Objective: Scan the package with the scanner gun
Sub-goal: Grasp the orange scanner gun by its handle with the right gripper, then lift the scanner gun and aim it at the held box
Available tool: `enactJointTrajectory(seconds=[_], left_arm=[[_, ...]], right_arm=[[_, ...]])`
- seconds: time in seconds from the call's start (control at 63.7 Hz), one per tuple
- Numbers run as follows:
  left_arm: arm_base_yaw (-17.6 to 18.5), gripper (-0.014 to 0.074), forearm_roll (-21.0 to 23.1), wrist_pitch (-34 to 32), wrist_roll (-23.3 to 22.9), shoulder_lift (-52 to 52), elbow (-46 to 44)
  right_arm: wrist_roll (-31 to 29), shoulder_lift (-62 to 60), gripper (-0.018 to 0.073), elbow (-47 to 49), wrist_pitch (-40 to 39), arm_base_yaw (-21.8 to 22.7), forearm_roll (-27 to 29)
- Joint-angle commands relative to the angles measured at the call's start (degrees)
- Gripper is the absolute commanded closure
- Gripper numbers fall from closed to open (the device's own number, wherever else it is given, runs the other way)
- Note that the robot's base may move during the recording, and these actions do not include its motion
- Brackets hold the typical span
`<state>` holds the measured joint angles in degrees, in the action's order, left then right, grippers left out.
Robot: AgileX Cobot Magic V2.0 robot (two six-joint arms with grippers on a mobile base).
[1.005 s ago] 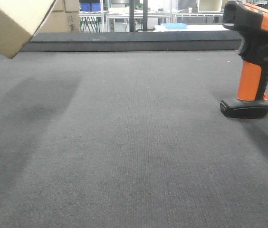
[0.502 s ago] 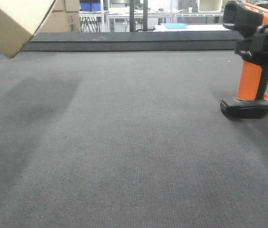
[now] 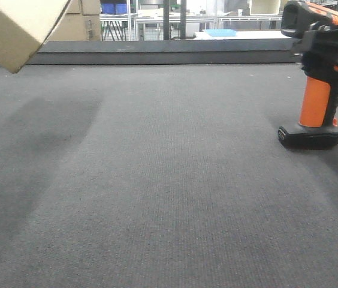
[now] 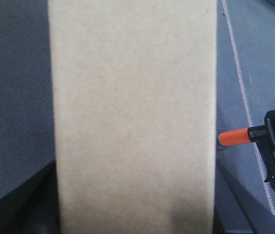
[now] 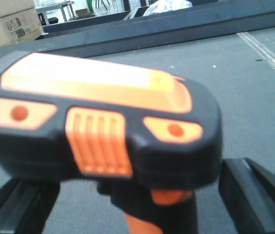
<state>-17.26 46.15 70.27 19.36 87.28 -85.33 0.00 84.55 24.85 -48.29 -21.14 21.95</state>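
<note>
The package [image 3: 13, 27], a plain tan box, hangs tilted in the air at the top left and fills the left wrist view [image 4: 132, 117]. No label shows. My left gripper holds it, its fingers hidden behind the box. The scanner gun [image 3: 317, 90] stands upright on its flat black foot at the right, seen also in the left wrist view [image 4: 237, 137] and close up in the right wrist view [image 5: 103, 126]. My right gripper [image 3: 331, 48] is open, its black fingers [image 5: 254, 195] straddling the scanner just below its head, not closed on it.
The grey felt table [image 3: 157, 180] ends at a raised dark ledge [image 3: 169, 53] at the back. Printed cardboard boxes [image 3: 76, 24] and benches with a blue tray [image 3: 220, 33] stand beyond it. A white stitched line [image 4: 240, 83] runs along the table's right side.
My right gripper has moved in from the right edge and now sits around the scanner's upper part. The scanner still stands in place. The package has not moved.
</note>
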Motion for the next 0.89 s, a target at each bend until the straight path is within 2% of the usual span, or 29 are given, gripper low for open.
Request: enactJointTrajectory(seconds=[0.0, 0.518, 0.612, 0.706, 0.879], left_arm=[[0.0, 0.0708, 2.0, -0.3, -0.2, -0.7, 0.0], [0.0, 0.0708, 1.2, -0.3, -0.2, -0.7, 0.0], [0.0, 0.0708, 1.2, -0.3, -0.2, -0.7, 0.0], [0.0, 0.0708, 1.2, -0.3, -0.2, -0.7, 0.0], [0.0, 0.0708, 1.2, -0.3, -0.2, -0.7, 0.0]], right_arm=[[0.0, 1.1, -0.001, 1.2, -1.4, -0.1, 0.2], [0.0, 5.1, 0.0, 5.5, -1.6, -0.1, 1.9], [0.0, 5.1, 0.0091, 5.5, -0.1, -0.1, 2.1], [0.0, 5.1, 0.0277, 5.5, 0.7, -0.1, 2.2], [0.0, 5.1, 0.068, 5.5, -0.5, -0.1, 2.2]])
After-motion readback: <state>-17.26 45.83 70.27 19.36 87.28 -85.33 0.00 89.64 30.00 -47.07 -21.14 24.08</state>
